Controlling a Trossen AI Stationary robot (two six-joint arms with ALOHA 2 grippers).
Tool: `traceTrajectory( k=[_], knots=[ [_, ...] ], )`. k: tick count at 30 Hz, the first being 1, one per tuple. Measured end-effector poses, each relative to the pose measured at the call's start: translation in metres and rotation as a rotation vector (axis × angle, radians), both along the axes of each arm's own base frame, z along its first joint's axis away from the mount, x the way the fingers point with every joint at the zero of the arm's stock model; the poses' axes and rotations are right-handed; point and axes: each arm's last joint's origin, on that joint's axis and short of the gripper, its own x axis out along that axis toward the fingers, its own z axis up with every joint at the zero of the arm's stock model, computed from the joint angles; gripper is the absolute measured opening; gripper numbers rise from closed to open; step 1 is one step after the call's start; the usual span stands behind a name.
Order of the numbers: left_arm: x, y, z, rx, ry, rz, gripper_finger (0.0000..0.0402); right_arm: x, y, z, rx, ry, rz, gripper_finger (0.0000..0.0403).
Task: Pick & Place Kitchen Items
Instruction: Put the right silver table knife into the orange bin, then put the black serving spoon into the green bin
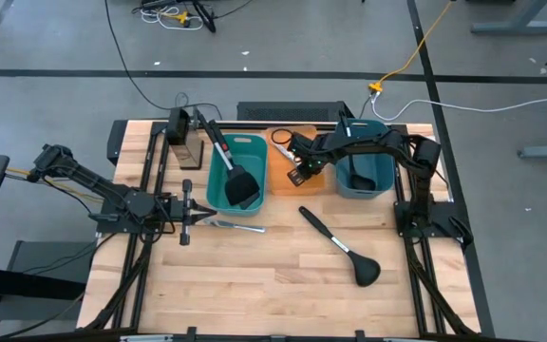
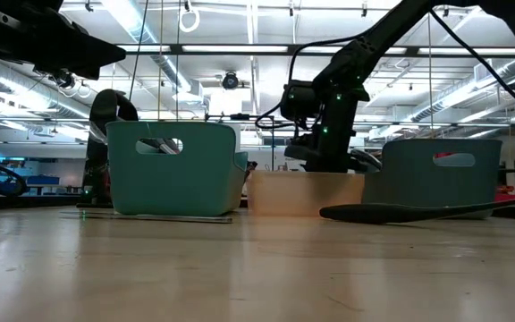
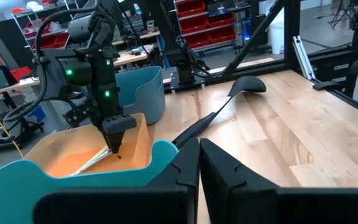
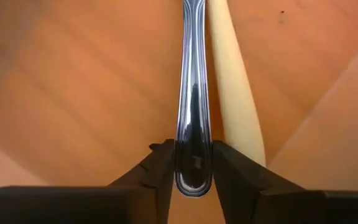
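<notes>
Reaching into the orange bin (image 1: 289,180) at table twelve o'clock, the right gripper (image 4: 192,167) fingers bracket a silver knife handle (image 4: 191,93), apparently mid-release beside a cream-handled utensil (image 4: 235,93). Left gripper (image 3: 199,163), pinched empty, waits at nine o'clock.

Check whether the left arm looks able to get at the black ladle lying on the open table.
Probably yes. The ladle lies alone on bare wood, nothing over it. The left claw waits shut near the teal bin, while the right claw is in the orange bin.
</notes>
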Motion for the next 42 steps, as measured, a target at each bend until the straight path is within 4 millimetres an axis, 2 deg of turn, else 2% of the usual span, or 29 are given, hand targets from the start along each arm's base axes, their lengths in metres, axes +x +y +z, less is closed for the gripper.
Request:
traceTrajectory(
  k=[4, 9, 12, 15, 18, 23, 26, 28, 31, 35, 39, 42],
  knots=[
    [0.0, 0.0, 0.0, 0.0, 0.0, -0.003, 0.0016, 0.001, 0.0, 0.002, -0.008, -0.014, 0.0, 0.0149],
    [0.0, 0.0, 0.0, 0.0, 0.001, -0.007, 0.0016, 0.004, 0.0, 0.011, -0.055, -0.058, 0.022, 0.0167],
    [0.0, 0.0, 0.0, -0.004, 0.0, -0.007, 0.0016, 0.007, 0.003, 0.03, -0.12, -0.074, 0.066, 0.0168],
    [0.0, 0.0, 0.0, -0.004, 0.001, -0.006, 0.0016, 0.01, 0.01, 0.063, -0.21, -0.095, 0.129, 0.0165],
    [0.0, 0.0, 0.0, -0.004, 0.002, -0.007, 0.0016, 0.009, 0.027, 0.103, -0.284, -0.128, 0.181, 0.016],
    [0.0, 0.0, 0.0, -0.003, 0.003, -0.007, 0.0016, -0.01, 0.078, 0.167, -0.42, -0.25, 0.337, 0.0151],
    [0.0, 0.0, 0.0, -0.002, 0.004, -0.006, 0.0016, -0.034, 0.107, 0.189, -0.456, -0.279, 0.365, 0.0144],
    [0.0, 0.0, 0.0, 0.001, 0.005, -0.007, 0.0016, -0.05, 0.123, 0.195, -0.448, -0.305, 0.368, 0.014],
    [0.0, 0.0, 0.0, 0.003, 0.005, -0.007, 0.0016, -0.074, 0.143, 0.189, -0.381, -0.338, 0.36, 0.0133],
    [0.0, 0.0, 0.0, 0.021, 0.006, -0.008, 0.0016, -0.094, 0.164, 0.154, -0.271, -0.32, 0.323, 0.0133],
    [0.0, 0.0, 0.0, 0.023, 0.006, -0.008, 0.0016, -0.096, 0.183, 0.108, -0.127, -0.285, 0.324, 0.0161],
    [0.0, 0.0, 0.0, 0.024, 0.006, -0.008, 0.0016, -0.093, 0.198, 0.083, -0.014, -0.288, 0.304, 0.0195]
  ],
)
